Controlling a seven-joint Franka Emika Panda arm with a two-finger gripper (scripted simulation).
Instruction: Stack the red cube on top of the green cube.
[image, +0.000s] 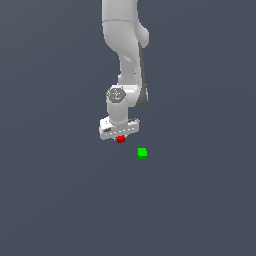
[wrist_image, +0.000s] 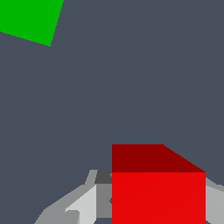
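The red cube (image: 120, 139) sits between the fingers of my white gripper (image: 120, 136), directly under the hand. In the wrist view the red cube (wrist_image: 158, 188) fills the space between the grey fingers (wrist_image: 87, 204), which press against both its sides. The gripper is shut on it. The green cube (image: 142, 153) lies on the dark floor a short way off, toward the exterior view's right and nearer the camera. It also shows in a corner of the wrist view (wrist_image: 28, 19), apart from the red cube. I cannot tell whether the red cube is off the floor.
The white arm (image: 127, 55) rises above the gripper toward the top of the exterior view. A plain dark grey floor (image: 60, 200) surrounds the cubes.
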